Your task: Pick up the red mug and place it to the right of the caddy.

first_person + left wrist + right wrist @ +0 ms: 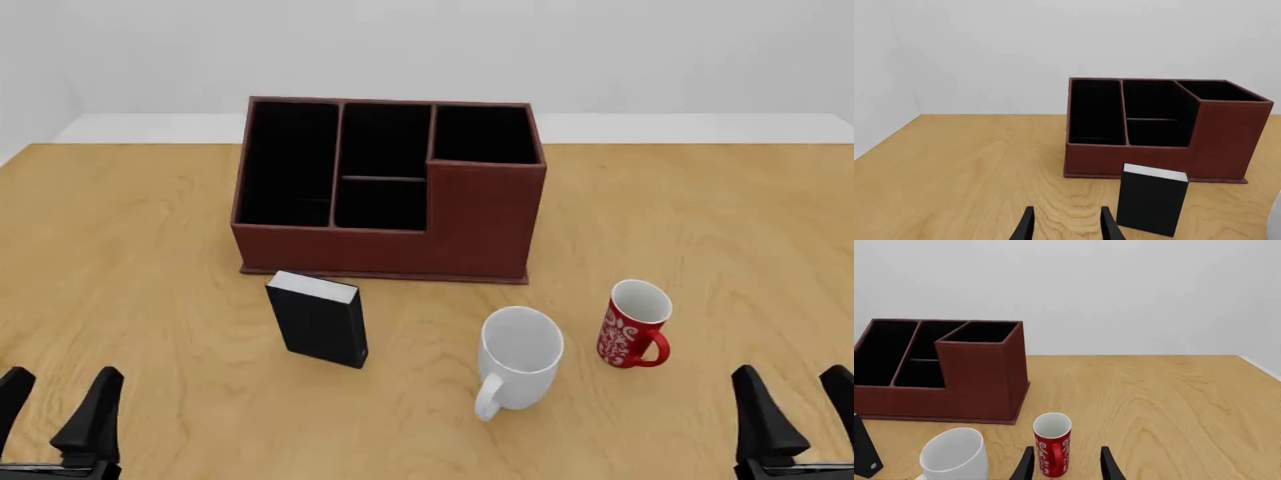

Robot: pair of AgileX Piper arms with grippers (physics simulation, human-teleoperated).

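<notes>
The red mug (635, 325) with a white swirly pattern stands upright on the table, in front of and to the right of the caddy (387, 190); its handle points toward the near right. In the right wrist view the red mug (1052, 444) sits just beyond my open right gripper (1065, 465), with the caddy (947, 372) behind it. My right gripper (797, 410) is at the near right edge, open and empty. My left gripper (56, 408) is at the near left, open and empty, and the left wrist view shows the left gripper (1065, 225) facing the caddy (1161, 127).
A larger plain white mug (518, 358) stands left of the red mug, handle toward me. A small black box (319, 318) stands upright in front of the caddy's left half. The wooden table (134, 260) ends at a white wall behind.
</notes>
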